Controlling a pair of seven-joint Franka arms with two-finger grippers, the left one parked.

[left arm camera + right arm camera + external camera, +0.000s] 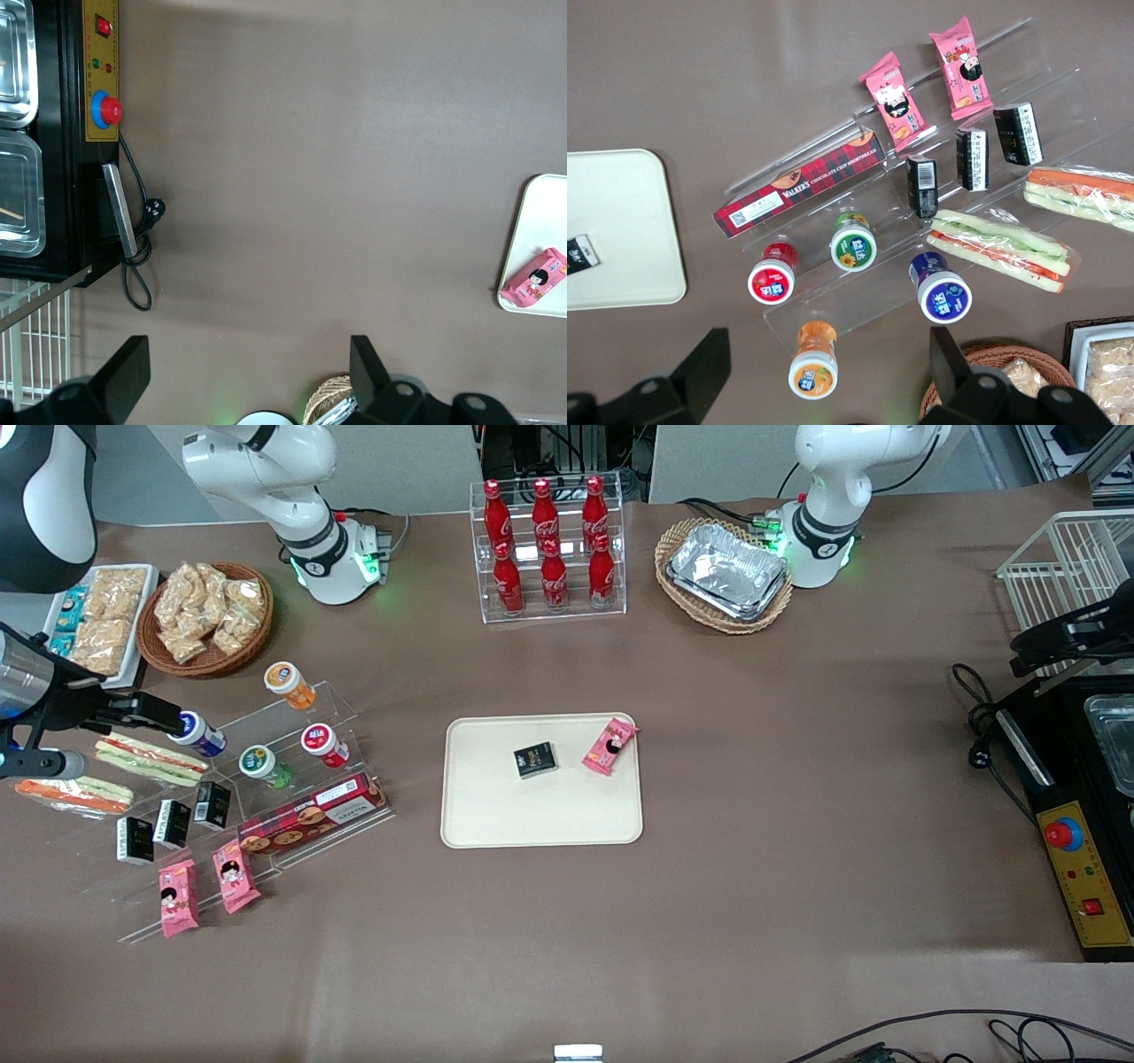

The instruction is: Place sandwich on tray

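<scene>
The sandwich (73, 794), orange stripe showing through clear wrap, is seen lying at the far left of the front view on the acrylic rack, just beside the red-striped sandwich (151, 755). It is judged light, soft and slippery, best pinched gently across its middle. The claw (828, 376) is held above the rack with fingers spread wide and empty, well apart from the tray (540, 815).

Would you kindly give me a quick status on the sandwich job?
Gripper open, above the snack rack, holding nothing. Sandwich on the rack, beside the red-striped one. Tray holds a black box and pink packet; room left.
</scene>
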